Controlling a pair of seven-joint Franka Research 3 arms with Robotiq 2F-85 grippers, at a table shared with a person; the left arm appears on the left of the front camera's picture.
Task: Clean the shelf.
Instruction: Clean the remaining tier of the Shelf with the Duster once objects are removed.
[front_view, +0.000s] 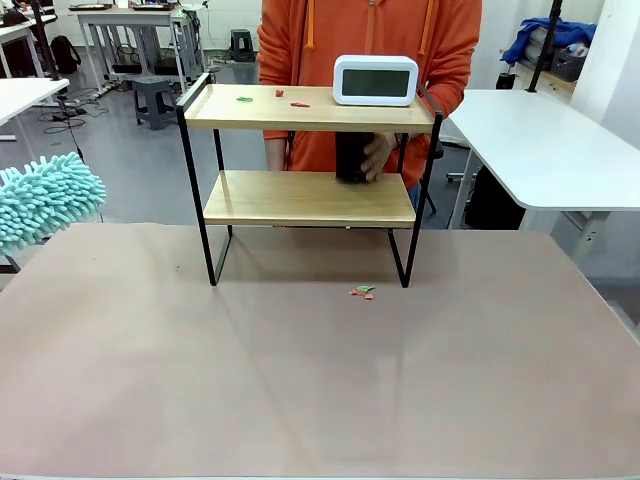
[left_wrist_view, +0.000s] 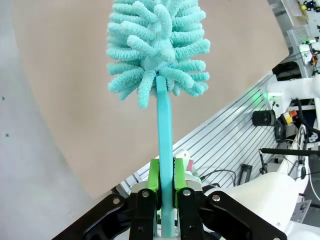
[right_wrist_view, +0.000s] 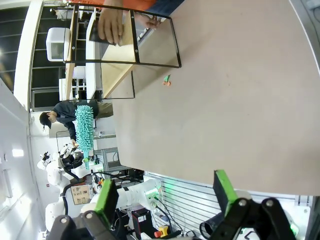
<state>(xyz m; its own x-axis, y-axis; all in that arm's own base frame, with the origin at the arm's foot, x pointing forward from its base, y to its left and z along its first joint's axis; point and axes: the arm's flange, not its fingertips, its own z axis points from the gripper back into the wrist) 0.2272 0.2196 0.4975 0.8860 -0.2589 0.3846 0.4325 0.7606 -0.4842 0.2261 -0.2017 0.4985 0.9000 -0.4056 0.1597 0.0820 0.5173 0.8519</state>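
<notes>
The shelf (front_view: 300, 198) stands at the far middle of the brown table, also seen sideways in the right wrist view (right_wrist_view: 117, 70). On its top board lie small red and green scraps (front_view: 280, 96) and a white digital clock (front_view: 375, 80). A person in an orange hoodie holds a black container (front_view: 350, 158) on the lower board. My left gripper (left_wrist_view: 166, 175) is shut on the handle of a teal fluffy duster (left_wrist_view: 157, 45), whose head shows at the left edge (front_view: 45, 205). My right gripper (right_wrist_view: 166, 192) is open with nothing in it, off the table's near edge.
More scraps (front_view: 362, 292) lie on the table (front_view: 320, 380) just in front of the shelf's right leg. A white table (front_view: 540, 140) stands at the right behind. The person's hand (right_wrist_view: 111, 22) is at the shelf.
</notes>
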